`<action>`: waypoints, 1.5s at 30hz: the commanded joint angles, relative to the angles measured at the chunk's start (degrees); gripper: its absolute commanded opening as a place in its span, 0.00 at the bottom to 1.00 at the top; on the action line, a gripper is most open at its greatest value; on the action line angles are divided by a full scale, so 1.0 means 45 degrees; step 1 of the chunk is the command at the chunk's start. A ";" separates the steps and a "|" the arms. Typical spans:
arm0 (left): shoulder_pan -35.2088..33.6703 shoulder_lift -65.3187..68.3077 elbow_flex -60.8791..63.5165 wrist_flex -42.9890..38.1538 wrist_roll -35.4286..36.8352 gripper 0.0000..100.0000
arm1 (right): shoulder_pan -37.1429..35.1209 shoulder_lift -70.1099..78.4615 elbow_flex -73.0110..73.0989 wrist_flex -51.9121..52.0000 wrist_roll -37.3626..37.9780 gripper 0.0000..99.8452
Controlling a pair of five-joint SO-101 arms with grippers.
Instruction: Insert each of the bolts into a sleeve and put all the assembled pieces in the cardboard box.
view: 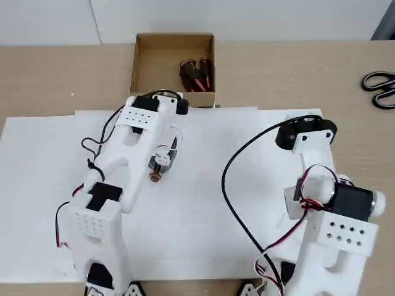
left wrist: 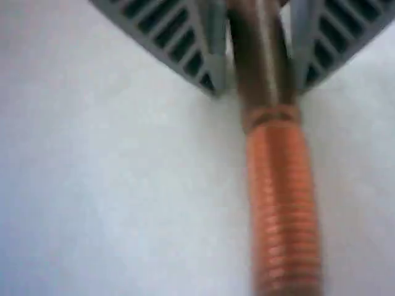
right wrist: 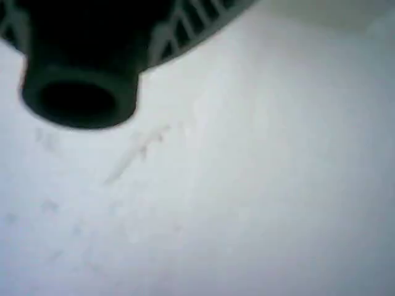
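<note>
Pale wooden table (view: 55, 74) with a white paper sheet (view: 203, 203) spread over it is what I'm working above, and scissors (view: 379, 86) lie near its far right edge. My left gripper (left wrist: 259, 74) is clamped tight on the smooth end of a copper bolt (left wrist: 278, 185), with the threaded shank sticking out over the paper, left of the middle. My right gripper (right wrist: 92, 37) has its fingers closed on a black sleeve (right wrist: 80, 92), its open bore showing above the sheet. Assembled pieces (view: 196, 74) lie in the cardboard box (view: 142, 61), just beyond the paper.
</note>
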 commanded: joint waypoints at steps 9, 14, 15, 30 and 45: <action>0.0527 -0.1895 -0.2002 0.2422 0.0801 0.01 | 0.0127 -0.0264 -0.0059 0.0029 -0.0195 0.00; 0.0449 -0.3516 -0.1983 0.2403 0.2676 0.01 | 0.0127 -0.0264 -0.0059 0.0029 -0.0195 0.00; 0.0430 -0.3673 -0.1924 0.2403 0.2676 0.01 | 0.0127 -0.0264 -0.0059 0.0029 -0.0195 0.00; -0.2208 -0.3751 0.0049 0.2403 1.5121 0.01 | 0.0127 -0.0264 -0.0039 0.0029 -0.0195 0.00; -0.2227 -0.2090 0.0010 0.2383 2.0435 0.01 | 0.0127 -0.0264 -0.0039 0.0029 -0.0215 0.00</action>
